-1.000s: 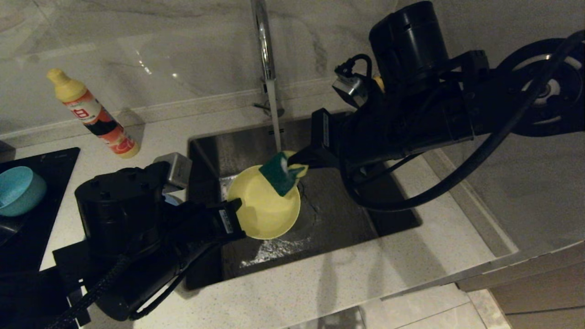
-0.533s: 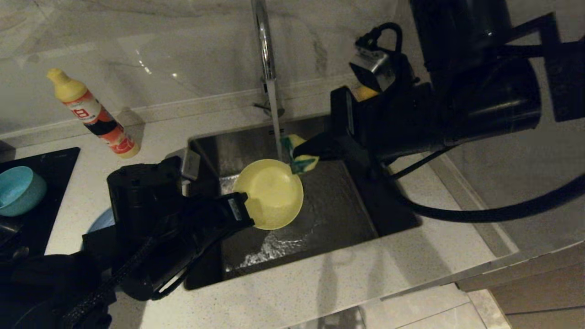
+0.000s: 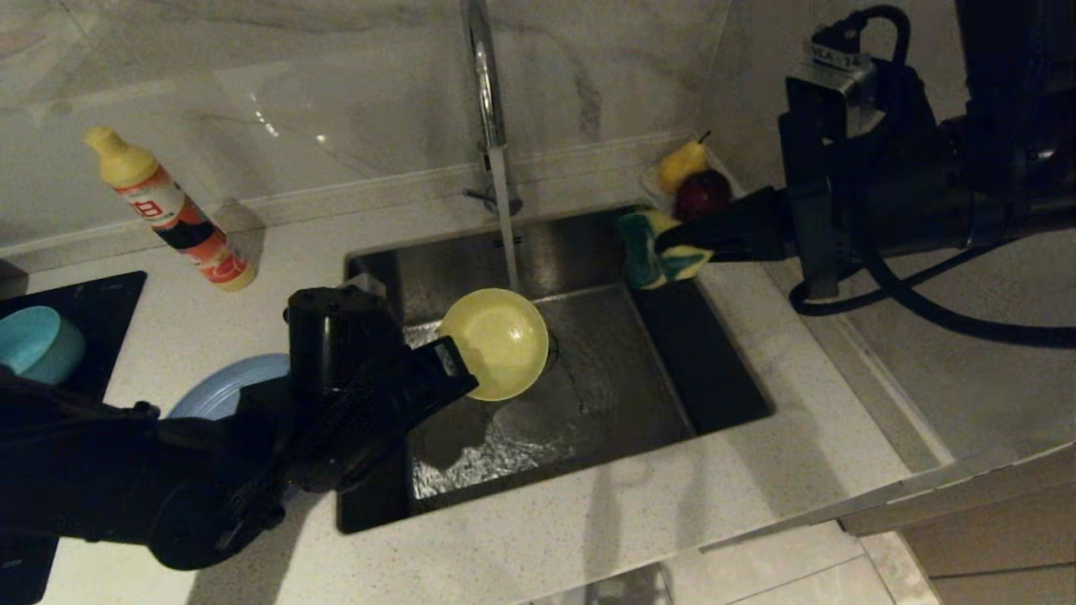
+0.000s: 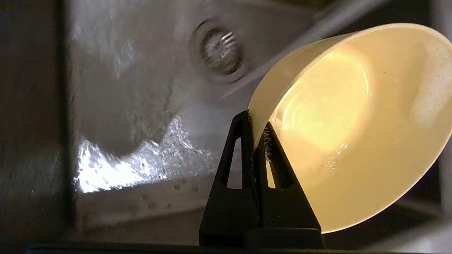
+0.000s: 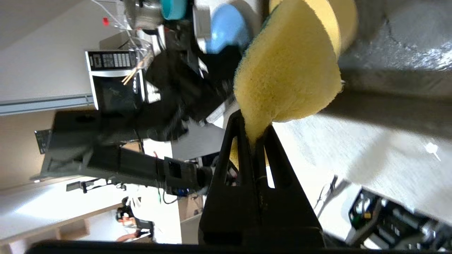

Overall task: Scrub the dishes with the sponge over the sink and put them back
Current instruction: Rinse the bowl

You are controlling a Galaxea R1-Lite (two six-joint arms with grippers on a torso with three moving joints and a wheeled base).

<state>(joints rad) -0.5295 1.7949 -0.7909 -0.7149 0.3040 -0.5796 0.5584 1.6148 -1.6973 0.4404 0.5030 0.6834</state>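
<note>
Gleaming wet yellow bowl (image 3: 498, 342) clamped in left gripper (image 3: 450, 370); right gripper (image 3: 672, 248) pinching sponge (image 3: 651, 249).

Yellow bowl (image 3: 498, 343) tilted over sink (image 3: 672, 370), sponge (image 3: 651, 249) well away from it.

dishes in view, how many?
3: yellow bowl held over the sink by the left gripper; teal bowl on the cooktop; blue plate partly hidden behind that arm.
</note>
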